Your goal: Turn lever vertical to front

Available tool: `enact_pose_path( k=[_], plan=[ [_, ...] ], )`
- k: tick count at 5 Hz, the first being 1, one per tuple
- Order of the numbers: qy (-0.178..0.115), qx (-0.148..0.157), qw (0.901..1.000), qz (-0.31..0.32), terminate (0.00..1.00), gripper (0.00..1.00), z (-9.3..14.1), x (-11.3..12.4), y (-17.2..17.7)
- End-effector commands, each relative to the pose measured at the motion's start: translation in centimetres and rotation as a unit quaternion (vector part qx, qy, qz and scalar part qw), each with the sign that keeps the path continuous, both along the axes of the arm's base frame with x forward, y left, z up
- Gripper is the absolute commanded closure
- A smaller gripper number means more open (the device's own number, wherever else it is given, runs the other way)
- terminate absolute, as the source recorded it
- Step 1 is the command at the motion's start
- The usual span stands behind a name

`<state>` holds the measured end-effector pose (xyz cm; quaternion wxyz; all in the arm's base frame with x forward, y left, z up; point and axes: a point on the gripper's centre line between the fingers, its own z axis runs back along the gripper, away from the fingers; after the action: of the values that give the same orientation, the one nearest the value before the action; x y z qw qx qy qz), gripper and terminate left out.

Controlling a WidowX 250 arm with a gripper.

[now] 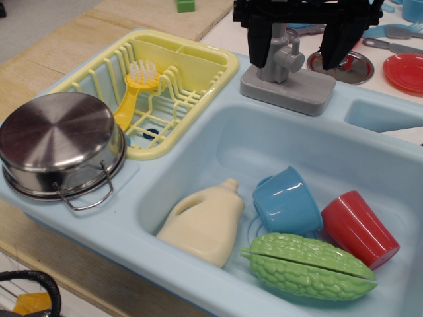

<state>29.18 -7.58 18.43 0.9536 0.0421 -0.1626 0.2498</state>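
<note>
The lever (283,58) is a small grey tap post with a short stubby arm, rising from a grey rectangular base (291,91) on the back rim of the light blue toy sink (218,142). My black gripper (293,65) comes down from the top edge and is open. One finger (258,43) stands left of the lever and the other finger (337,43) stands right of it, so the lever sits between them. Neither finger visibly touches the lever. The upper part of the post is partly hidden by the gripper body.
A yellow dish rack (198,63) with a yellow brush (135,86) and a steel pot (59,142) are at the left. In the basin lie a cream bottle (205,221), blue cup (287,201), red cup (360,228) and green gourd (307,264). A metal dish (350,69) and red plate (406,69) are behind.
</note>
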Motion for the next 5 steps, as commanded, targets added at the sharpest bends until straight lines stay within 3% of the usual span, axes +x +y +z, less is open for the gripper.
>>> enact_pose_path(
  k=[1, 2, 5],
  plan=[
    [0.0, 0.0, 1.0, 0.0, 0.0, 0.0, 0.0, 0.0, 0.0],
    [-0.038, 0.02, 0.9964, -0.073, 0.0, 0.0, 0.3, 0.9, -0.2],
    [-0.03, 0.022, 0.9895, -0.14, 0.0, 0.0, 0.8, 4.5, -0.2]
  ],
)
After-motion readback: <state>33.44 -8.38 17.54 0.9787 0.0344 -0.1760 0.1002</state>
